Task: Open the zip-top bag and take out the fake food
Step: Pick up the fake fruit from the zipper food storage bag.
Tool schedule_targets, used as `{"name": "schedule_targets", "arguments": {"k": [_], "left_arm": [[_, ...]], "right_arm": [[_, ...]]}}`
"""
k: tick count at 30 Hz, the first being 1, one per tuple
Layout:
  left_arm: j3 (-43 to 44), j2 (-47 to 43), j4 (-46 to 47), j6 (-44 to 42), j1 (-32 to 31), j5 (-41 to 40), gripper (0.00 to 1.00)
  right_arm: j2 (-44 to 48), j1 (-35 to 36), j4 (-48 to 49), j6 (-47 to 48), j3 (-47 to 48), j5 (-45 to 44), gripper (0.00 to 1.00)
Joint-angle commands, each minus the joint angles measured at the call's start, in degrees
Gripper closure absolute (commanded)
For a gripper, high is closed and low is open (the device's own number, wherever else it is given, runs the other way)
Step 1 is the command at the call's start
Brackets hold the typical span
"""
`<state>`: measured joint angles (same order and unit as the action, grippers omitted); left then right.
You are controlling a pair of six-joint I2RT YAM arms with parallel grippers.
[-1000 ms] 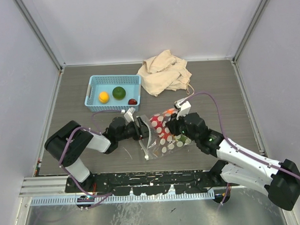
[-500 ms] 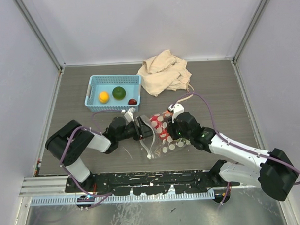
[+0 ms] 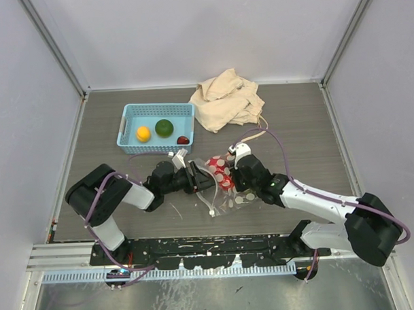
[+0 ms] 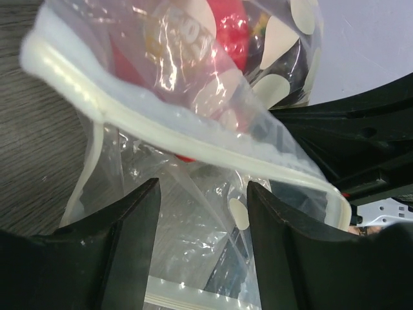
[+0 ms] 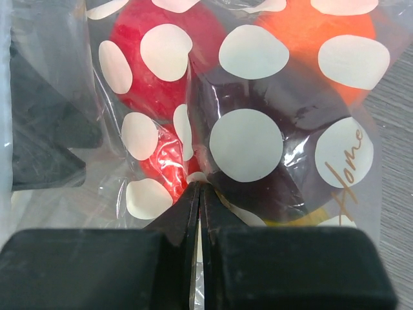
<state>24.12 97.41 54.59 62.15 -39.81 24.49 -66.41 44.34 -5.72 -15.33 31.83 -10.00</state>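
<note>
The zip-top bag (image 3: 223, 187) lies on the table between my two grippers, clear with white dots. Its white zip strip (image 4: 193, 147) runs across the left wrist view and its mouth stands open. Inside it are fake food pieces: a red one (image 5: 161, 51), an orange one (image 5: 316, 29) and a dark maroon one (image 5: 271, 161). My left gripper (image 3: 195, 177) is open, and loose bag film lies between its fingers (image 4: 122, 245). My right gripper (image 5: 200, 188) is shut on a fold of the bag's film just below the red and maroon pieces.
A light blue basket (image 3: 128, 124) at the back left holds a yellow fruit (image 3: 144, 133), a green one (image 3: 164, 127) and a small dark red one (image 3: 183, 139). A beige cloth bag (image 3: 227, 98) lies at the back centre. Walls close in the table's sides.
My right gripper has moved down with the bag, close to the left gripper. The bag has shifted left and bunched up. The left arm has hardly moved.
</note>
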Motion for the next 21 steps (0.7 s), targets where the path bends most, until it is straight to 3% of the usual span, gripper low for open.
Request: {"name": "schedule_targets", "arguments": {"k": [1, 7, 15, 21], "left_arm": [[1.67, 0.81, 3.75, -0.45, -0.22, 0.82, 0.44], [1.98, 1.85, 3.6, -0.71, -0.26, 0.5, 0.44], [1.84, 2.62, 3.5, -0.9, -0.25, -0.31, 0.44], [0.31, 1.05, 3.52, -1.31, -0.27, -1.27, 0.44]], "right_arm": [[-2.15, 1.19, 1.39, 0.86, 1.82, -4.9, 0.92], [-4.71, 3.22, 1.07, 2.3, 3.25, -5.77, 0.91], [-11.17, 6.23, -0.84, 4.38, 7.53, 0.79, 0.9], [-6.34, 6.7, -0.39, 2.96, 6.84, -0.92, 0.9]]}}
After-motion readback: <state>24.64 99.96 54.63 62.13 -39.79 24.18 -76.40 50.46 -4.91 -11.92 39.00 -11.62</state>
